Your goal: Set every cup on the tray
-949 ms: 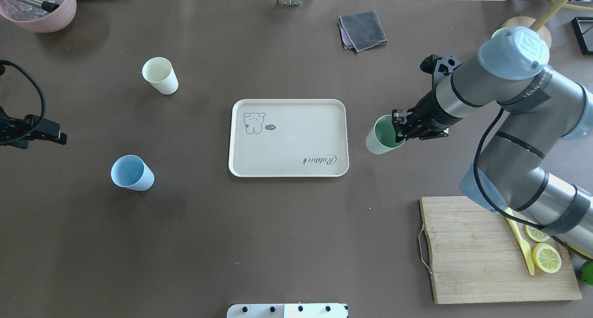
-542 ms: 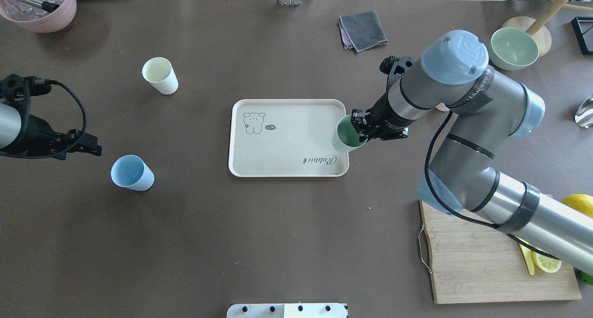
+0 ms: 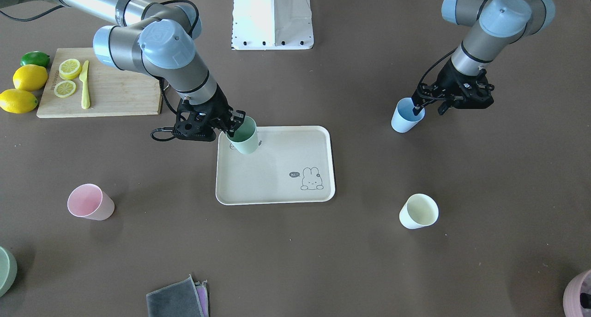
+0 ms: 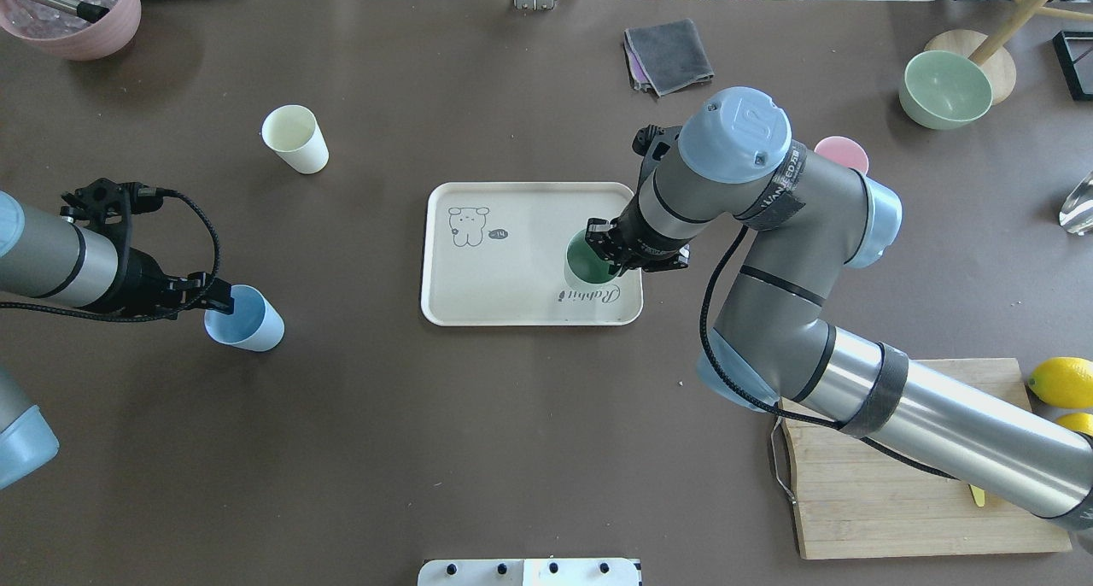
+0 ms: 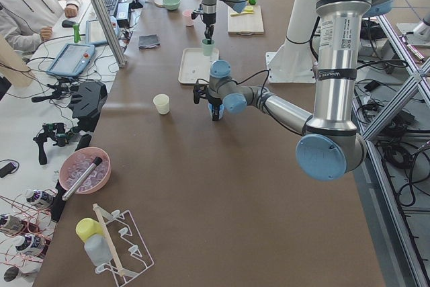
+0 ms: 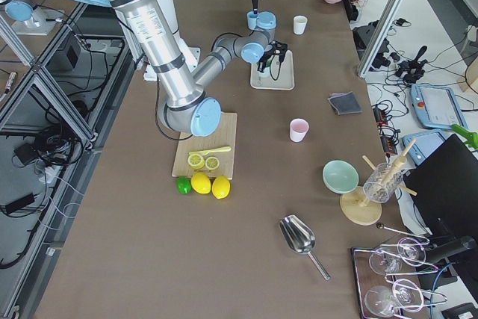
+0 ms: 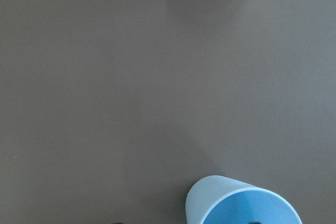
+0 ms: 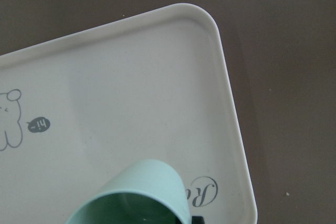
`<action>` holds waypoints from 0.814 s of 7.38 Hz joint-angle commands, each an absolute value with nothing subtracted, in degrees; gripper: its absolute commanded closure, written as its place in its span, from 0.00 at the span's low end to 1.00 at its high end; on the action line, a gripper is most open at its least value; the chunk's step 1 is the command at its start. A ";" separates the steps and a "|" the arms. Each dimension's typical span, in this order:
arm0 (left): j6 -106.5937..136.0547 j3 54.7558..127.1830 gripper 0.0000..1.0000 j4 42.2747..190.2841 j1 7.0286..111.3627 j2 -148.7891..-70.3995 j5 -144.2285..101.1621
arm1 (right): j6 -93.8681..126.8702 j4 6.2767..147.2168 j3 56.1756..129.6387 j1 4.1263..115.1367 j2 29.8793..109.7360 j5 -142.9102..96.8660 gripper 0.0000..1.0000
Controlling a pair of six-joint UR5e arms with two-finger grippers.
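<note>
A wooden cutting board [image 3: 115,95] lies on the brown table [image 4: 341,449], carrying two lemon slices [image 3: 69,68] and a yellow knife [image 3: 84,84], with two whole lemons [image 3: 29,77] and a lime [image 3: 35,58] just beside its edge. A folded grey cloth [image 4: 669,55] rests over a purple one toward the table's far edge in the overhead view, a sage-green bowl [image 4: 943,89] stands just beside a round wooden stand [image 4: 1001,72], and a pink ribbed pot [image 4: 94,43] holding clear pieces sits in the opposite corner. A metal scoop [image 6: 301,239] lies well apart from the board, near the table's end.
</note>
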State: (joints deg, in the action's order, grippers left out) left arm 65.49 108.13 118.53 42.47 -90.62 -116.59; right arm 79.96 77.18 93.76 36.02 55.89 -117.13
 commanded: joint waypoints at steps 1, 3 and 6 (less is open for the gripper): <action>65.83 107.31 0.26 120.32 41.75 -90.53 -116.54 | 80.42 77.86 93.25 35.95 54.15 -116.19 0.13; 67.49 107.49 0.57 120.58 40.87 -90.53 -116.63 | 80.42 78.05 93.51 36.12 53.70 -116.37 0.00; 69.43 110.11 1.00 120.50 39.55 -90.70 -116.72 | 79.37 83.90 99.63 41.99 56.67 -120.74 0.00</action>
State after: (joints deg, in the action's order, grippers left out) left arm 68.73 108.70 120.55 39.82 -90.61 -116.63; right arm 80.07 80.31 96.14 39.16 54.98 -118.52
